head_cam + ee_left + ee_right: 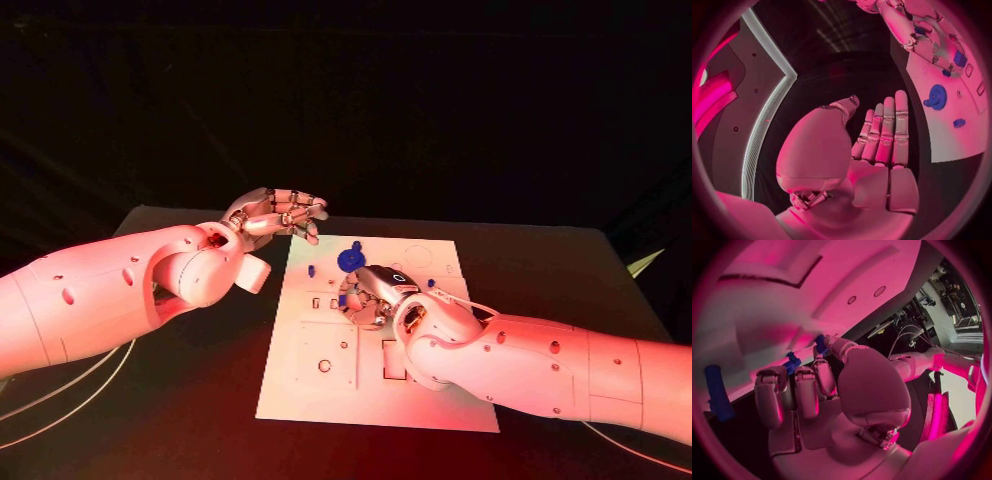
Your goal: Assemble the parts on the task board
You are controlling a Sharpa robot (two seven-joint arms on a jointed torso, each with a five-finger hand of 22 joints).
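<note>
While the left hand (277,215) hovers empty, fingers straight, I see the right hand (378,293) pinching a small blue part (820,344) at the task board (433,400), frame centre.

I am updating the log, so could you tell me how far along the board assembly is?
Done: a round blue part sits on the task board. In hand: the right hand works over small blue pieces mid-board. Left: the left hand holds nothing; another blue piece lies loose.

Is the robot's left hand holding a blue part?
No. The left hand is flat with its fingers straight and nothing in it, held off to the side of the board.
</note>
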